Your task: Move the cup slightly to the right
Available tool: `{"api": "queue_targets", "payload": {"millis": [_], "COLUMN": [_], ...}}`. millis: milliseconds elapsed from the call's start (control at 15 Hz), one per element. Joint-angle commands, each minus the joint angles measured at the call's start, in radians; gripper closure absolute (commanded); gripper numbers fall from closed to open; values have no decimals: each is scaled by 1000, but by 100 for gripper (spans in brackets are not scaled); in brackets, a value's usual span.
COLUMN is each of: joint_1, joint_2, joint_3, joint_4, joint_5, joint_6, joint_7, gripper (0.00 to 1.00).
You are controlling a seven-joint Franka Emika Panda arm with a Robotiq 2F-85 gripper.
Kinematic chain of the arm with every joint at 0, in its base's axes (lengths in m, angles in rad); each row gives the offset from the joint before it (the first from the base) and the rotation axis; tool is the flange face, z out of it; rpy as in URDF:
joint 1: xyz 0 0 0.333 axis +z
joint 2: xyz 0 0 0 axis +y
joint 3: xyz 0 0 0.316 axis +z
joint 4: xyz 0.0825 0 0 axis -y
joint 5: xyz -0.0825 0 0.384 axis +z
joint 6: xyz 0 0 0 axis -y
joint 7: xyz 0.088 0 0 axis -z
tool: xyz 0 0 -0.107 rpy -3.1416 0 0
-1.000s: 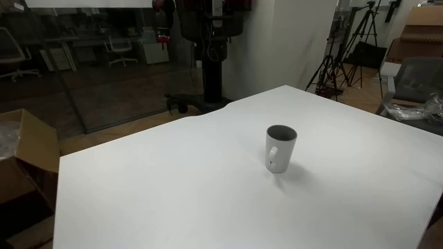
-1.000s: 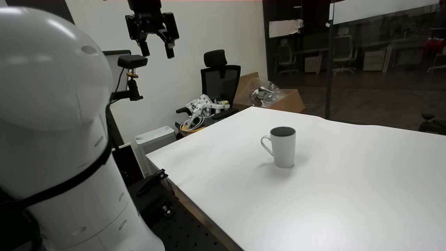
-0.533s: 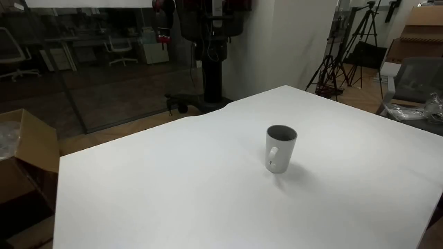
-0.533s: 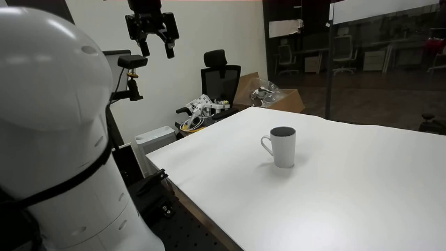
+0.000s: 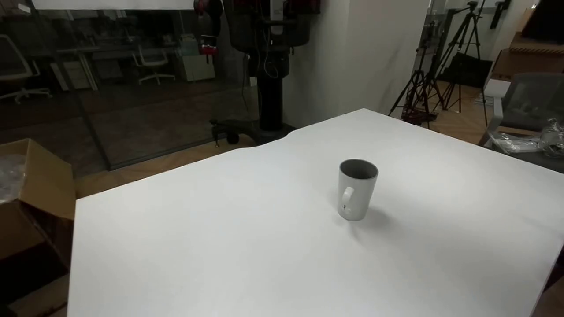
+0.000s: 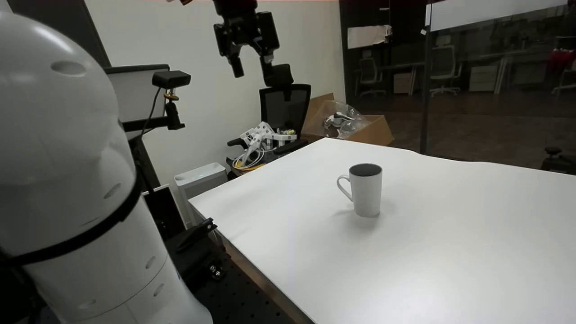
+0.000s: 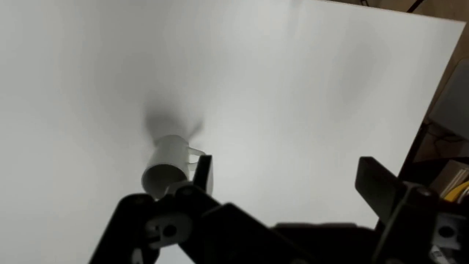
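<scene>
I hold the pincer (image 6: 253, 71) with its jaws apart, well above the worktop (image 6: 450, 256), on which the handled white cup (image 6: 367, 193) stands upright.

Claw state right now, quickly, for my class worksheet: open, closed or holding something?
Claw: open, holding nothing; the cup stands upright on the table, apart from it.

In an exterior view, shine is seen on the round white robot arm (image 6: 54, 126) at left, smooth sides on the tall white cup (image 6: 367, 195), cardboard on the open brown box (image 6: 374, 132).
</scene>
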Motion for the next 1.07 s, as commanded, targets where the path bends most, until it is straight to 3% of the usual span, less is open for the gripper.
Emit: {"api": "queue_targets", "payload": {"millis": [0,133,333,400,733,1000], "joint_1": [-20,-64,-66,-90,-221,-316], "joint_2": [19,57,71,95,369,605], "joint_3": [-30,-52,-51,-34,-58,-52], "joint_4": [-1,-3,-2,1,100,198], "joint_5": [-31,-46,-46,-38,-90,-189], "joint_6": [6,15,19,93,386,471], "joint_7": [14,15,23,84,211,373], "gripper": [0,0,0,0,0,0]}}
